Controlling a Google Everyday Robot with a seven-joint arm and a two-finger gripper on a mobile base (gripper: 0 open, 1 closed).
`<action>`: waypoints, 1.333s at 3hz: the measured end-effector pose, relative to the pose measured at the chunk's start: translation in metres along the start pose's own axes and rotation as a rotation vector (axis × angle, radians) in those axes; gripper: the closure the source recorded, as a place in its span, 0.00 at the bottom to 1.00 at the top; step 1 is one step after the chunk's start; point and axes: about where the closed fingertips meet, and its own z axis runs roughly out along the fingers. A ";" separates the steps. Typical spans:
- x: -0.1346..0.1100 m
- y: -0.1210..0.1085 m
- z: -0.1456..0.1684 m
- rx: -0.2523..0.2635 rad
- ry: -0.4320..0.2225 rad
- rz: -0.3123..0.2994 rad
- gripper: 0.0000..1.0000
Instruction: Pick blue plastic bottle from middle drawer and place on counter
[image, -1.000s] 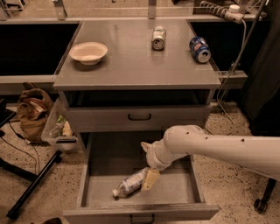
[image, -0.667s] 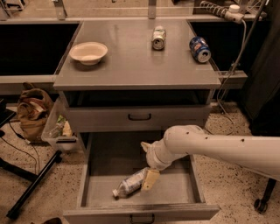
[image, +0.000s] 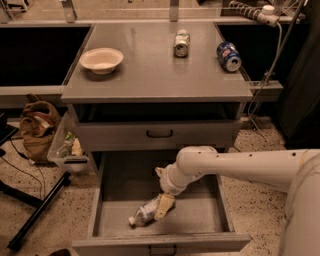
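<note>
Your gripper (image: 163, 207) is low inside the open drawer (image: 200, 216), right against the bottle (image: 144, 214), and you cannot tell from this view whether it grips the bottle or only touches it. The bottle lies on its side on the drawer floor, near the front, cap pointing left. Up on the worktop (image: 150, 75) sit a white bowl (image: 101, 60) at the left, and a silver can (image: 181, 43) and a blue can (image: 228, 56) toward the back right.

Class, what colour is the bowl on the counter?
The bowl is cream-white, camera view; the gripper is in the middle drawer.

Cream hand (image: 163, 206) in grey middle drawer (image: 202, 216), at pale-labelled blue plastic bottle (image: 142, 214)
</note>
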 end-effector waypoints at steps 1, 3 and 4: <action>0.006 0.002 0.027 -0.045 -0.008 0.027 0.00; 0.010 0.012 0.051 -0.095 -0.061 0.059 0.00; 0.014 0.013 0.059 -0.104 -0.042 0.061 0.00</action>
